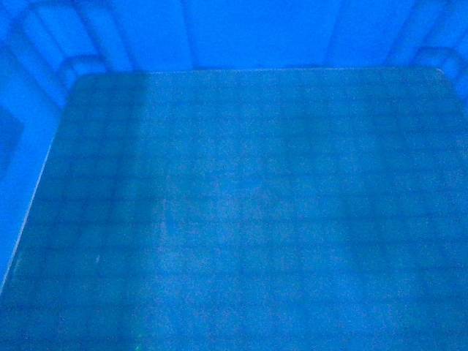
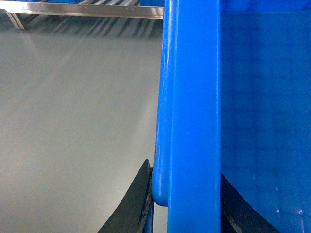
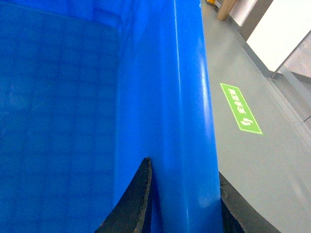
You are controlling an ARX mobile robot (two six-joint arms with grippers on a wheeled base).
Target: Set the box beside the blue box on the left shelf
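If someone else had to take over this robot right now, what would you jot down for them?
Left gripper: shut on the box, one finger each side of its rim.
Right gripper: shut on the box's opposite rim, the same way.
The box fills the head view and is empty; grey floor shows beside it in both wrist views.
A metal rail shows ahead in the left wrist view, perhaps the shelf.
Done: box gripped by both arms.
Left: set it on the left shelf beside the blue box, whose lower edge just shows above the rail.

Below me lies smooth grey floor (image 3: pixel 252 165) with a green floor sticker (image 3: pixel 240 108); a metal rail (image 2: pixel 82 8) gleams farther off.
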